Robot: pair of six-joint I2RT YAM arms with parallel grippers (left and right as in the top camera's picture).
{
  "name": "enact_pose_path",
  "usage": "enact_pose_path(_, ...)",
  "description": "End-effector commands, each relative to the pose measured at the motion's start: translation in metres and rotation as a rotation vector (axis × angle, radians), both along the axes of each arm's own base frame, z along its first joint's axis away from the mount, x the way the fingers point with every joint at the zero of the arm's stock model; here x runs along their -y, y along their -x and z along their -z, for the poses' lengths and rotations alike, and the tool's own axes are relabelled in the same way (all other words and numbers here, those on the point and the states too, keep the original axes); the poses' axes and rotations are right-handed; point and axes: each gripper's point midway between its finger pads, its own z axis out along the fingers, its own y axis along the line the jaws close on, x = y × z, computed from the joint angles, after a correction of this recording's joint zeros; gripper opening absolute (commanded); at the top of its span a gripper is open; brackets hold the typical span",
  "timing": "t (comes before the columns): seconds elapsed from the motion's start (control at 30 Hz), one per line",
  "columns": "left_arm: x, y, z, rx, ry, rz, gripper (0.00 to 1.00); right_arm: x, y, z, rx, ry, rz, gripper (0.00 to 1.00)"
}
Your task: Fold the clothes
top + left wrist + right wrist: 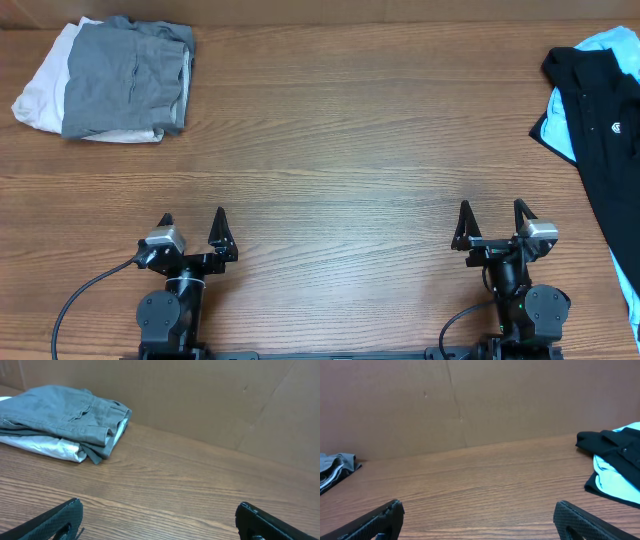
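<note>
Brown wood-grain bench [330, 150] fills the overhead view, backed by a plain cardboard wall [200, 400] in the wrist views. At the right edge lies the unfolded work: a black garment [600, 110] sprawled over a light blue one [555, 130], both running partly out of view. In the far left corner sits a neat stack, grey trousers [125, 75] on a white piece [40, 90], which looks already folded. Both arms sit at the near edge, well apart from any cloth; the left pincer [192, 222] and right pincer [491, 215] each stand spread wide and hold nothing. The step in hand appears to be fetching the next item. The right arm is nearer, so it should pinch only the black top layer at an edge, draw it to the bare middle, and spread it flat before creasing.
</note>
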Motion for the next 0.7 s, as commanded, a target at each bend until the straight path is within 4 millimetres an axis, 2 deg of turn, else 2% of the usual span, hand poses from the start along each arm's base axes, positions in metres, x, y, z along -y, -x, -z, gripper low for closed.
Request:
enact_pose_path(0.0,0.0018,0.0003,-0.0011,0.01,-0.054,0.012,1.0,0.0001,0.0001,0.0014,0.006,0.004,-0.001,1.0)
enact_pose_path(0.17,0.0094,0.0007,-0.0012,0.022,-0.35,0.079,1.0,0.0001,0.0001,0.0014,0.006,0.004,-0.001,1.0)
enact_pose_path(0.67,0.0065,0.0005,-0.0012,0.019,-0.358,0.065,1.0,0.0001,0.0001,0.0014,0.006,0.004,-0.001,1.0)
